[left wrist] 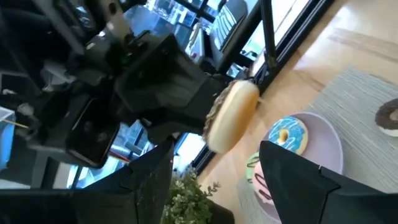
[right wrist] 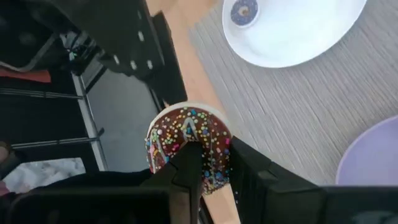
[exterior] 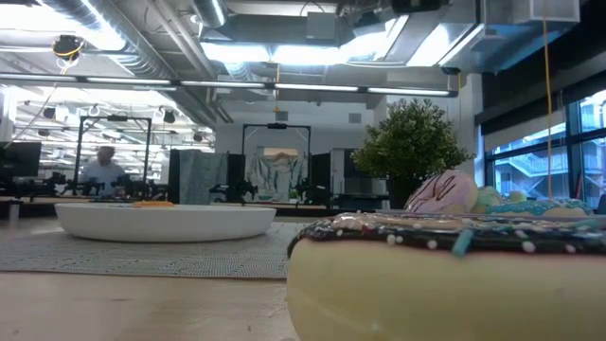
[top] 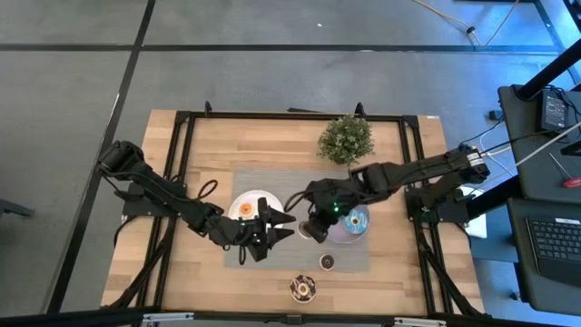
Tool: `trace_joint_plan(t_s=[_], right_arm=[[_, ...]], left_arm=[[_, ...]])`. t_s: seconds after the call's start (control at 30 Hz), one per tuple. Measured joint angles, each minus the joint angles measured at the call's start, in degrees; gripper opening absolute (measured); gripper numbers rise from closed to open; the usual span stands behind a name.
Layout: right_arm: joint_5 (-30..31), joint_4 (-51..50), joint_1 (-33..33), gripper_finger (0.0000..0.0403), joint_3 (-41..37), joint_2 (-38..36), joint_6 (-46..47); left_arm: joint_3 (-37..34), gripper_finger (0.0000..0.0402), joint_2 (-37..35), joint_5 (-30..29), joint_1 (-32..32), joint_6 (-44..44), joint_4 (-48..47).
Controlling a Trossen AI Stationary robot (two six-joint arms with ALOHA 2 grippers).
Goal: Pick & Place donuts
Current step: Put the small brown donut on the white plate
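My right gripper (right wrist: 214, 171) is shut on a chocolate-iced donut with coloured sprinkles (right wrist: 186, 134), up in the air between the white plate (top: 238, 202) and the lilac plate (top: 361, 232). My left gripper (left wrist: 216, 152) is open and faces that donut (left wrist: 233, 115) from the left, a short way off. An orange mini donut (top: 245, 210) and a purple mini donut (right wrist: 244, 11) lie on the white plate. The blue donut (left wrist: 287, 134), a pink one (exterior: 440, 192) and a green-white one lie on the lilac plate. A dark brown mini donut (top: 327, 262) lies on the mat. My right gripper has the donut's ring (right wrist: 214, 163) between its fingers; one finger (right wrist: 186, 171) seems to reach into the hole and the other (right wrist: 249, 171) lies outside the rim. The donut is lifted clear and stands on edge, its iced face toward the wrist camera.
Another chocolate-iced donut (top: 302, 289) lies on the bare wood by the table's near edge and fills the low view. A potted plant (top: 346, 138) stands at the far side. A grey mat (top: 272, 182) lies under both plates. The two grippers are close together over the mat's middle.
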Motion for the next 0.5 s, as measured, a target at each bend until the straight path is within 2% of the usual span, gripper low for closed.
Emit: trace_joint_plan(t_s=[0.5], right_arm=[[0.07, 4.76, -0.04, 0.0074, -0.08, 0.52, 0.06]], left_arm=[[0.00, 0.0208, 0.00, 3.11, 0.49, 0.02, -0.03]])
